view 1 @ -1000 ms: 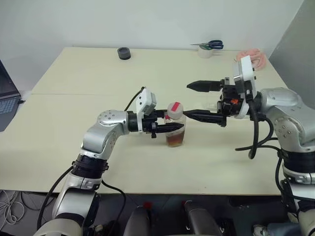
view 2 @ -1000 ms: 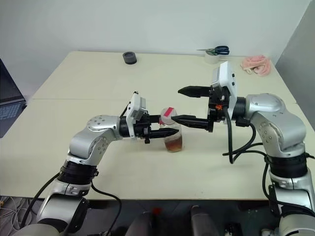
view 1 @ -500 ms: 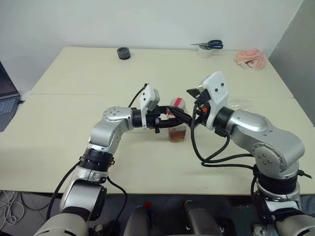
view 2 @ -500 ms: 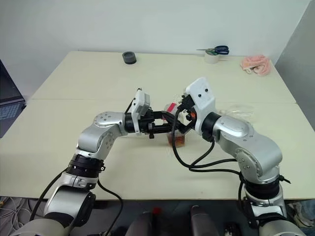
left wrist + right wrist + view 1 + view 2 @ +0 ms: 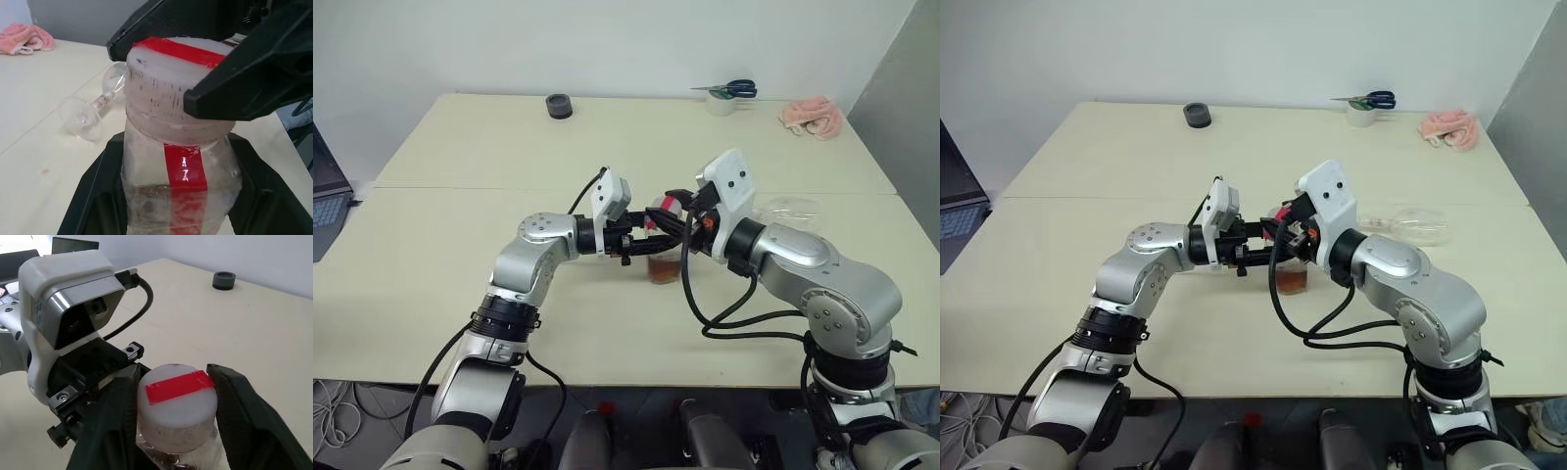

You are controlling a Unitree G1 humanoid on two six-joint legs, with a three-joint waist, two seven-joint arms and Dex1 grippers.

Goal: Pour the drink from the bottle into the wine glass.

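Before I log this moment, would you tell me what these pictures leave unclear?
- Drink level: in the head views the two hands hide most of the bottle; the left wrist view cuts off its lower part.
- Whether the right hand already presses the cap: its fingers flank it closely, but contact is unclear.
- Wine glass: it lies on its side; in the head views its clear outline is too faint to trace.

The bottle (image 5: 665,257) stands mid-tabletop (image 5: 460,166), between the left end effector (image 5: 648,252) and right end effector (image 5: 674,215). The wine glass (image 5: 1415,222) lies on its side to its right. Scissors (image 5: 729,90) lie far behind.
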